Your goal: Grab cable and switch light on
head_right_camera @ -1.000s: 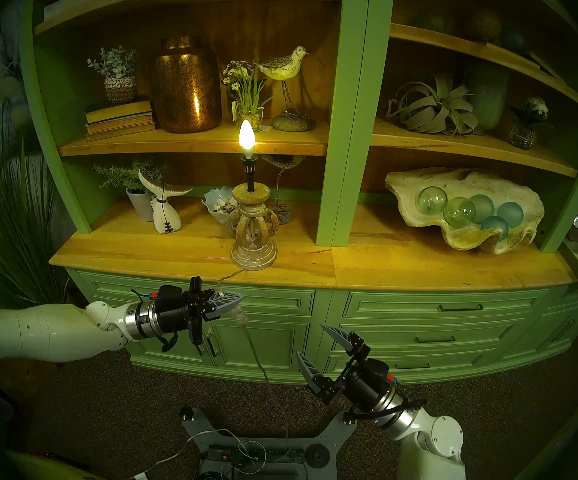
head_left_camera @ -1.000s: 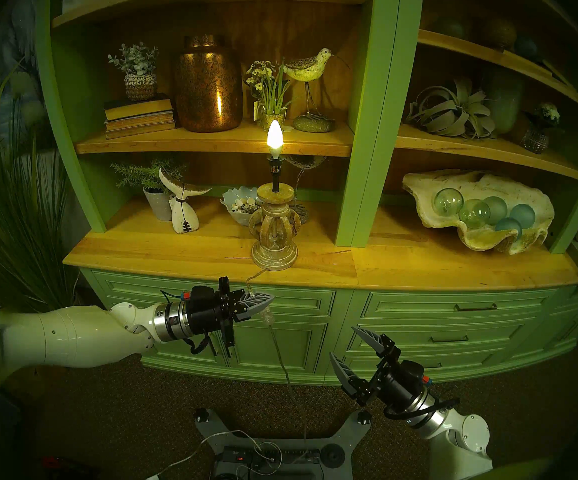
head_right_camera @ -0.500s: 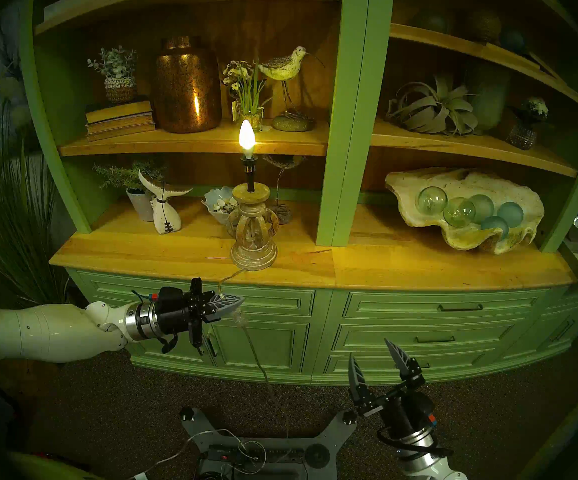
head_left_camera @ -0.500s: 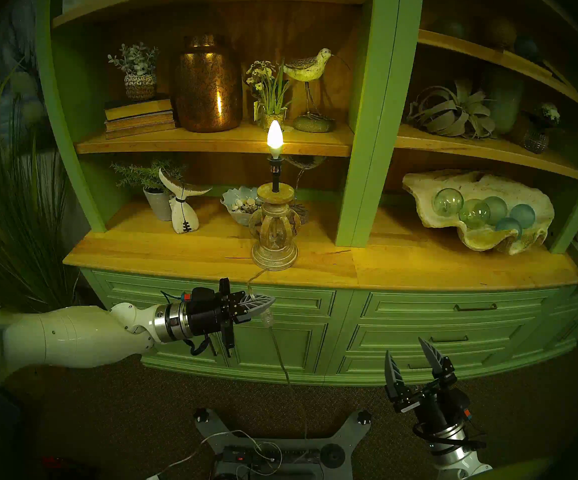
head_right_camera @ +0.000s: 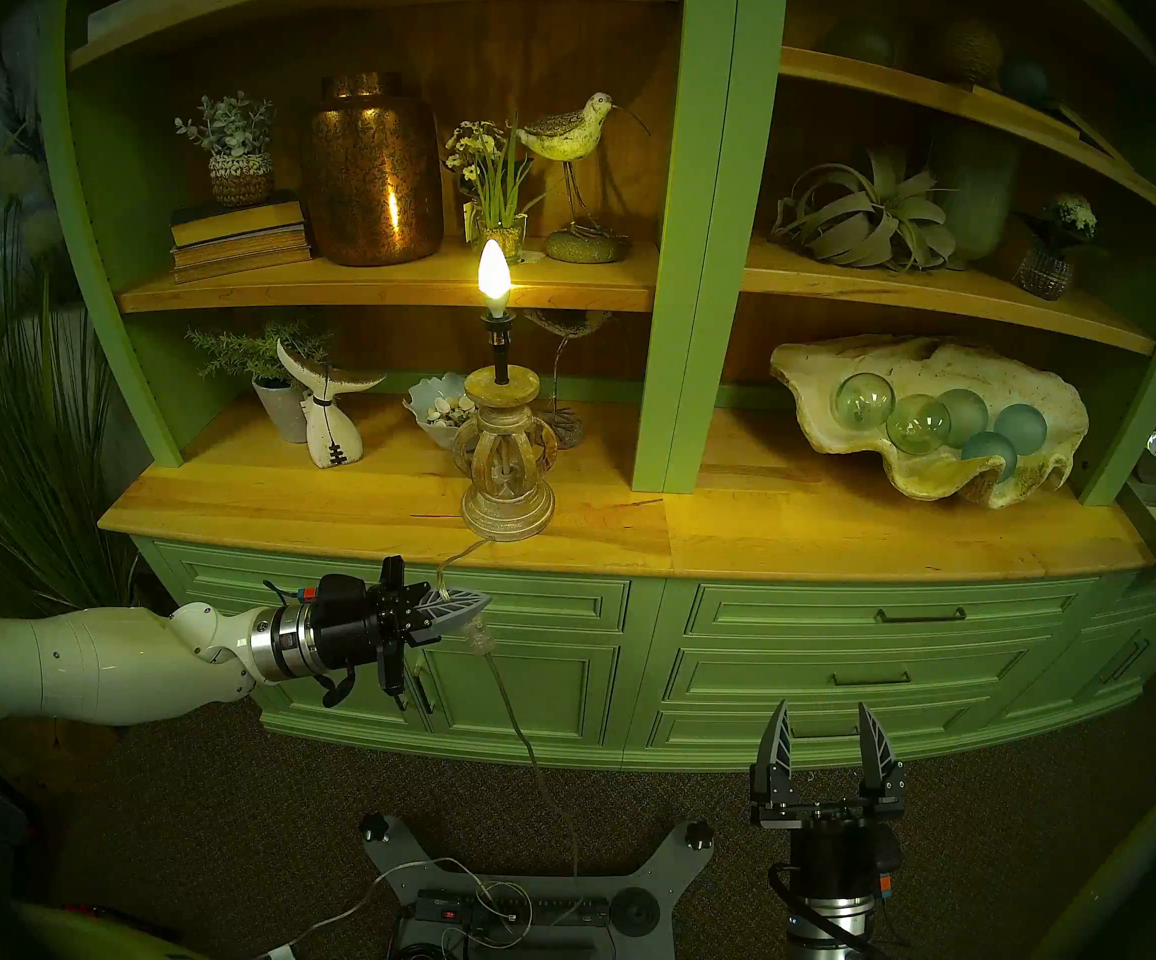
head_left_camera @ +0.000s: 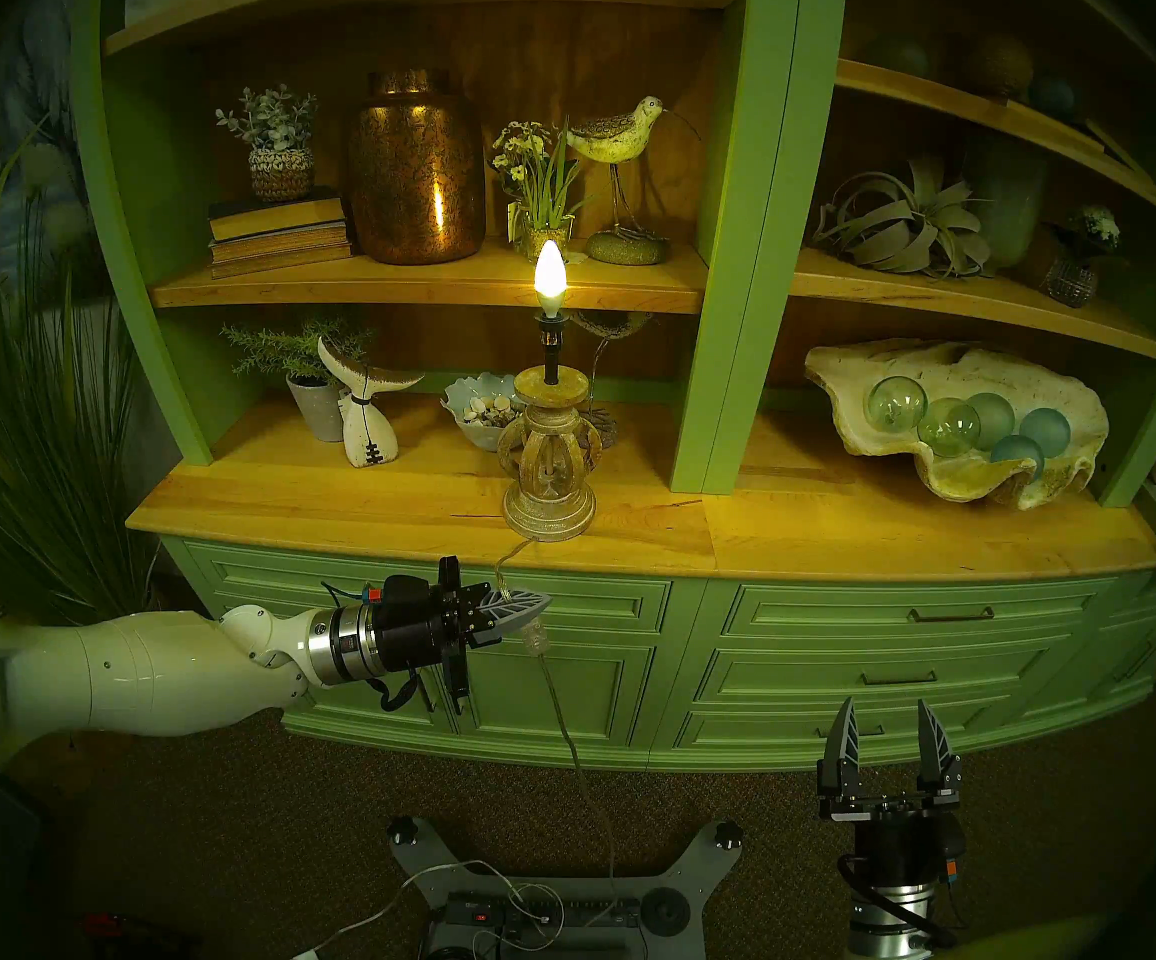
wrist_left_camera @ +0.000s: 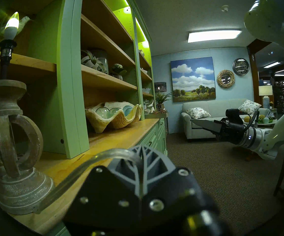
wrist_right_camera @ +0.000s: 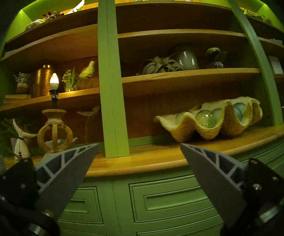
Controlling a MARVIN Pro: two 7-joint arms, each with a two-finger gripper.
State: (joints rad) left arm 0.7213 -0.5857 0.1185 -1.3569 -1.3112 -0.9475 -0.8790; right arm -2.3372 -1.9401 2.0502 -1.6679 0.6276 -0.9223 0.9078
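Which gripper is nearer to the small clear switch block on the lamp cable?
Left. The left gripper is shut on the cable just above the switch block; the right gripper is open, far off to the lower right.

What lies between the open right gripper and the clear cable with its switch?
In the head view, only green cabinet drawers and carpet lie between the right gripper and the cable; the left gripper holds the cable higher up.

— Is the light (head_left_camera: 550,273) on?
— Yes, the candle-shaped bulb glows, upright on its carved wooden base, on the tabletop (head_left_camera: 838,529).
— And the cable (head_left_camera: 564,719)?
— Thin, clear — it hangs from the tabletop edge to the floor.
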